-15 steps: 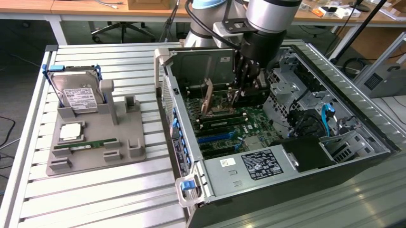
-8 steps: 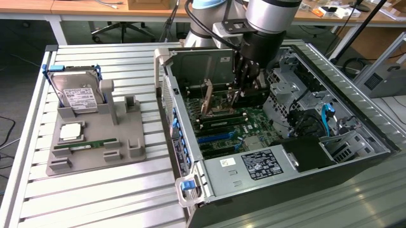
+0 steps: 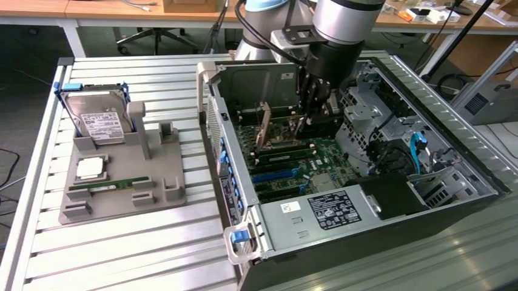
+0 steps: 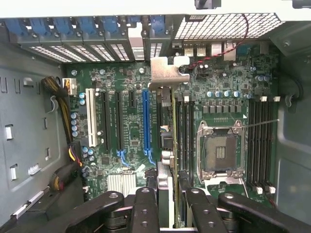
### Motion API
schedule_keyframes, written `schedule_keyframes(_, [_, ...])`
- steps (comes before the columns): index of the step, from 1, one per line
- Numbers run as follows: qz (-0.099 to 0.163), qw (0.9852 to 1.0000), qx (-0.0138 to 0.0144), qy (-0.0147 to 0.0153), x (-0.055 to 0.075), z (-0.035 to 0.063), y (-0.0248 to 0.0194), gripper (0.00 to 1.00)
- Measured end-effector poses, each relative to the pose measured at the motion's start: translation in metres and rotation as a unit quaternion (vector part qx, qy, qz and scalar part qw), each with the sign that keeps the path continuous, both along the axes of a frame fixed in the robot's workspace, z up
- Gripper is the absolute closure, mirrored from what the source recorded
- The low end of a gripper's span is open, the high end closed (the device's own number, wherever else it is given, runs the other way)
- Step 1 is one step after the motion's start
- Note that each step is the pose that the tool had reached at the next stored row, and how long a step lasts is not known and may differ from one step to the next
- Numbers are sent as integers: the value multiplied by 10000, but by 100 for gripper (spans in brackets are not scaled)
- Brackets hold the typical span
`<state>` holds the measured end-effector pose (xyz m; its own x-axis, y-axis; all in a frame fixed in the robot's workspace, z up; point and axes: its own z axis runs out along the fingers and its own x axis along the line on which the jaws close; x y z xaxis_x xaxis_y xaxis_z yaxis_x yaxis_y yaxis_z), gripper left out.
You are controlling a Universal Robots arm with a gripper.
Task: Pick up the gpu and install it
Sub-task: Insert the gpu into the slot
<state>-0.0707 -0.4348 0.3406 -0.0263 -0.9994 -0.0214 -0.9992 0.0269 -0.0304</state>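
Observation:
The gpu (image 3: 267, 124) is a thin card standing on edge inside the open computer case (image 3: 453, 200), just above the motherboard (image 3: 324, 157). My gripper (image 3: 306, 121) reaches down into the case and is shut on the end of the card away from its bracket. In the wrist view the gpu (image 4: 166, 184) runs edge-on between my fingers (image 4: 146, 208), and its silver bracket (image 4: 164, 73) points toward the rear slot openings. The card hangs beside the blue slot (image 4: 146, 121), on the side of the CPU socket (image 4: 218, 150).
On the exterior view's left a grey fixture (image 3: 162, 182) holds a hard drive (image 3: 99, 121), a processor (image 3: 89, 168) and a memory stick (image 3: 109, 183). The power supply (image 3: 332, 209) and drive cage (image 3: 372, 115) crowd the case. Cables (image 4: 63, 97) lie beside the slots.

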Motion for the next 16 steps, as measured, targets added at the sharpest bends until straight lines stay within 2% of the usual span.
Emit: schedule_keyframes(16, [0, 10000, 0, 0, -48, -22, -18, 73])
